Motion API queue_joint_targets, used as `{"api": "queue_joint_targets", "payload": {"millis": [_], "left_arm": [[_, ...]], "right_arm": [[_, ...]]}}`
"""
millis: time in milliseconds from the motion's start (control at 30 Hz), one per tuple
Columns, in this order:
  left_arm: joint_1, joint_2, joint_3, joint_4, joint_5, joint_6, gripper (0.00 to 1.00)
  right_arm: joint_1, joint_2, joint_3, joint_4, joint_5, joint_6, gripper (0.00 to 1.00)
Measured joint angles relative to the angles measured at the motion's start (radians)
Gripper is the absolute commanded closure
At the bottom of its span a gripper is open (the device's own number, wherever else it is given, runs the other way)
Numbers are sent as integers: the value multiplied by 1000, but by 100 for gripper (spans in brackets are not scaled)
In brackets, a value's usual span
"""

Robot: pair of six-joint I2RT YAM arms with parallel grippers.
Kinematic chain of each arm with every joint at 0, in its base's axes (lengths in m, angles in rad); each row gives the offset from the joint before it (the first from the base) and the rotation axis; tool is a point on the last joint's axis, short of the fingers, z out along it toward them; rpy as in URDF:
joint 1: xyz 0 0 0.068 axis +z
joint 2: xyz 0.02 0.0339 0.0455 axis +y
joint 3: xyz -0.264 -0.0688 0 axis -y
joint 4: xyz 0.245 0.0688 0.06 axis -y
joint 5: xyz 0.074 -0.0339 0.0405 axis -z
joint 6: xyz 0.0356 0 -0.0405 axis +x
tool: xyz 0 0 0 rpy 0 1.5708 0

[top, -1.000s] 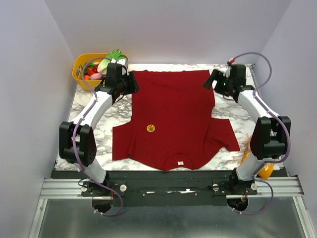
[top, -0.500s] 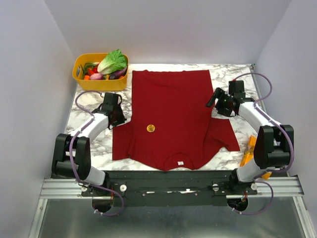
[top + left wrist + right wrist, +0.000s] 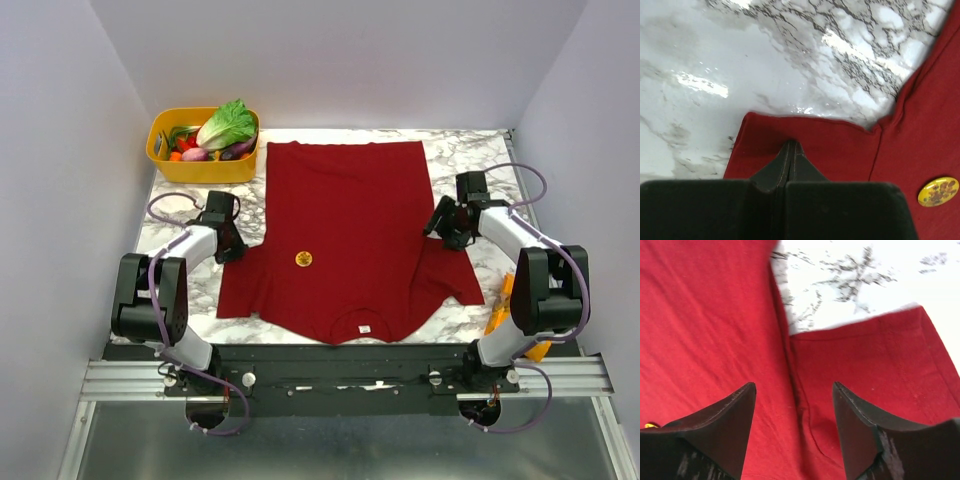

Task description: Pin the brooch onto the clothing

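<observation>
Top external view: a large dark red short-sleeved fabric T-shirt (image 3: 350, 215) lies flat on the white marble bench (image 3: 470, 150), with its small white neck label toward the 2 arm bases. The tiny round golden-yellow brooch (image 3: 304, 259) rests on the shirt's chest, left of centre, touched by neither arm. The left fingers (image 3: 229, 244) are pressed together with their tips on the left sleeve; I cannot tell whether fabric is caught between them. The right fingers (image 3: 446, 223) stand spread over the seam joining the right sleeve to the body. A yellow plastic basket (image 3: 165, 152) of vegetables stands at the far left corner.
</observation>
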Motion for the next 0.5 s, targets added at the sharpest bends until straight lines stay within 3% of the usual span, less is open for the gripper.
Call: {"api": "queue_joint_targets", "payload": {"millis": [333, 467, 500], "left_arm": [[2, 59, 76, -69, -179, 3, 100], [4, 84, 108, -112, -263, 15, 100], [4, 87, 113, -118, -277, 17, 100]], "right_arm": [[0, 1, -13, -37, 50, 25, 31], [0, 17, -13, -38, 50, 25, 53], [0, 24, -13, -39, 50, 29, 73]]}}
